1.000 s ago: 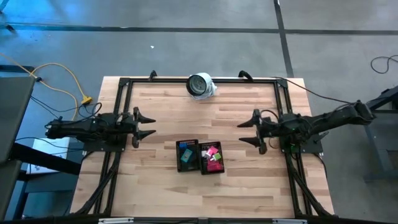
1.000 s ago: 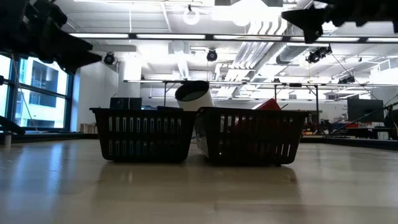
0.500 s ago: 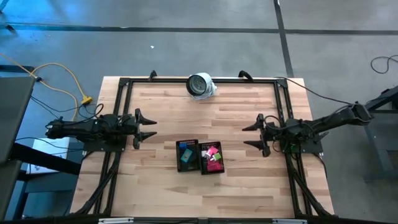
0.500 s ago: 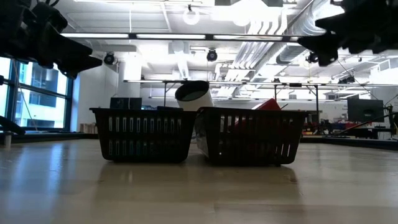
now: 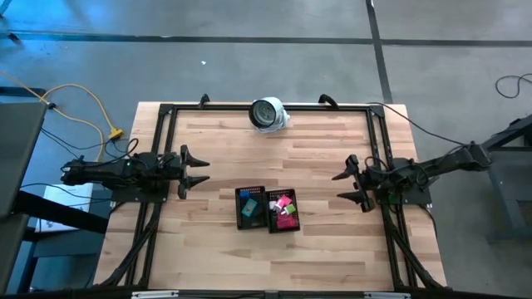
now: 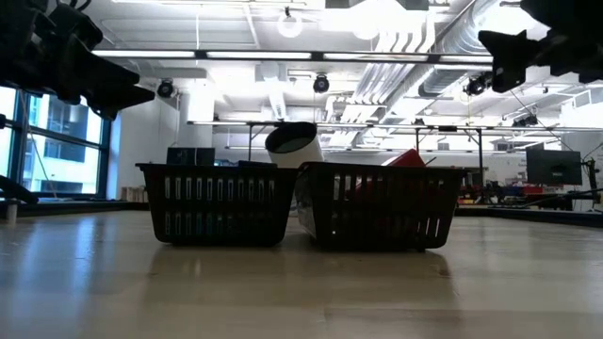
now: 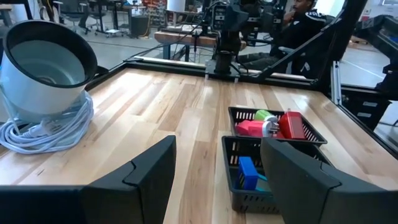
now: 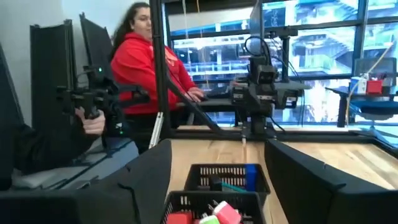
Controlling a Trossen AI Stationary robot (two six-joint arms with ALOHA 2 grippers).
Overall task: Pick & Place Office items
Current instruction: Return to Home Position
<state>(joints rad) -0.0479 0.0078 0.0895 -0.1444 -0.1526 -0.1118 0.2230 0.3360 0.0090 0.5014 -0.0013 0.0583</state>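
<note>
At the desk's (image 5: 316, 133) 6 o'clock side, the office items (image 5: 284, 209) are gathered in two black mesh trays (image 5: 252, 190). Left pincer (image 5: 203, 169), at 9 o'clock, and right pincer (image 5: 339, 187), at 3 o'clock, are held released and empty; sorting is judged done.

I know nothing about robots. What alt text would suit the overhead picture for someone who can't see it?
Two black mesh trays sit side by side on a wooden table, holding colourful office items. The left gripper and right gripper hover open on either side, and a round white-and-grey object stands at the far edge.
</note>
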